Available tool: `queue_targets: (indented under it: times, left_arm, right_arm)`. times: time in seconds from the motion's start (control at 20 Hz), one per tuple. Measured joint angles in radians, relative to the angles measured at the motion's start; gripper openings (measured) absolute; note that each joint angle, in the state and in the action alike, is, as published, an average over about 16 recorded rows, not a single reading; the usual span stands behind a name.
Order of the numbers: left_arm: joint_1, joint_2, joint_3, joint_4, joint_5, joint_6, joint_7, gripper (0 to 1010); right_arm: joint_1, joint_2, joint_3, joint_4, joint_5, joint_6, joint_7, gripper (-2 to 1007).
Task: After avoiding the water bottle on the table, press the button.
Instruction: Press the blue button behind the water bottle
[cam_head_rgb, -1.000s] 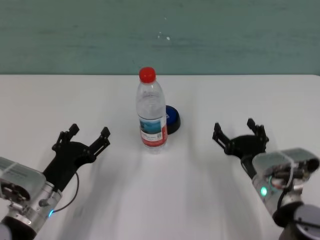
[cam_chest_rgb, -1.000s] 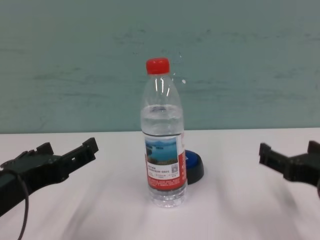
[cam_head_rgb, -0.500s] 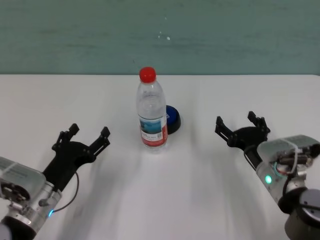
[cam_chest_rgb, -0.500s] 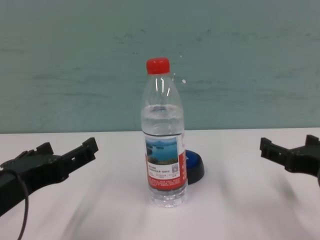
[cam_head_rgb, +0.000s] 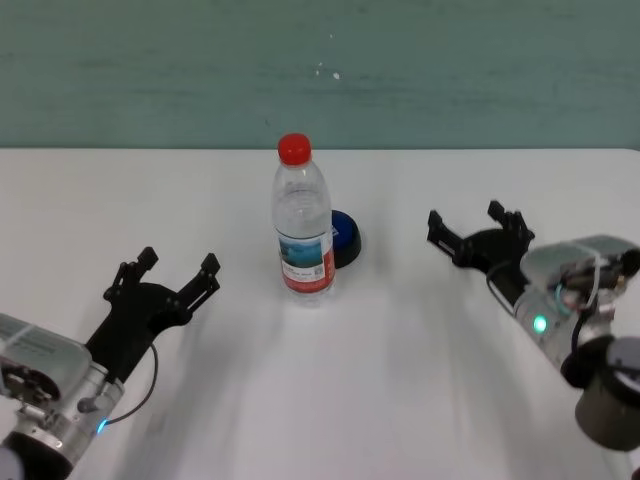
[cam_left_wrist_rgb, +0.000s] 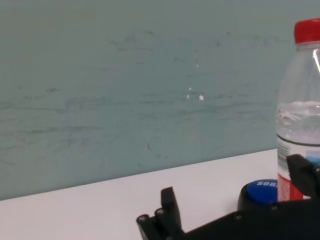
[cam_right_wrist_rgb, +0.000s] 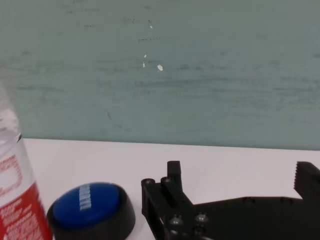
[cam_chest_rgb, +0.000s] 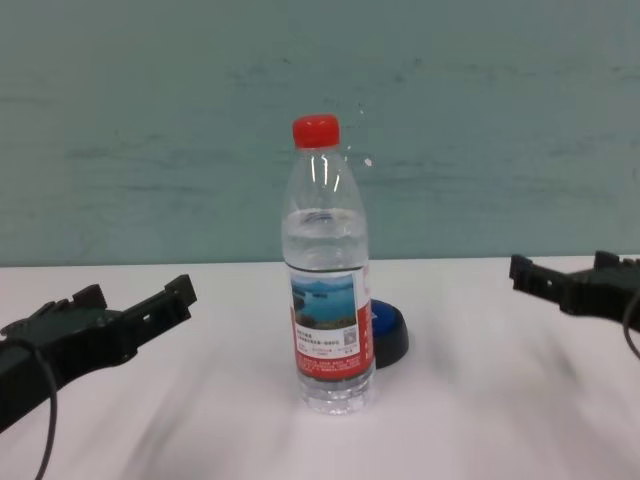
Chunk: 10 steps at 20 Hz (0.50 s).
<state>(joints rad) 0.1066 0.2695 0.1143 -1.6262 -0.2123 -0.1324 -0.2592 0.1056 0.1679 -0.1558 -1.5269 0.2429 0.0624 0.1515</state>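
The water bottle (cam_head_rgb: 303, 222) stands upright in the middle of the white table (cam_head_rgb: 330, 400), clear with a red cap and a blue-and-red label; it also shows in the chest view (cam_chest_rgb: 328, 280). The blue button (cam_head_rgb: 344, 237) on its black base sits just behind and to the right of the bottle, partly hidden by it, and shows in the right wrist view (cam_right_wrist_rgb: 91, 209). My right gripper (cam_head_rgb: 473, 231) is open and empty above the table, to the right of the button. My left gripper (cam_head_rgb: 167, 275) is open and empty at the near left, parked.
A teal wall (cam_head_rgb: 320, 70) runs along the table's far edge. Bare tabletop lies between the right gripper and the button.
My right gripper has moved away from me, toward the far side and slightly left, now level with the button. The left arm, the bottle and the button have not moved.
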Motion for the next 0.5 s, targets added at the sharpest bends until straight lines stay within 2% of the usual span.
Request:
queue_targets:
  times: [0.25,0.5]
  left_arm:
    - [0.000,0.000,0.000,0.000,0.000,0.000,0.000,1010]
    - [0.000,0.000,0.000,0.000,0.000,0.000,0.000,1010]
  right_arm:
    - [0.057,0.002,-0.001,0.051,0.017,0.011,0.037,1004]
    - [0.115,0.004,-0.016,0.109,0.026,0.015,0.065,1004]
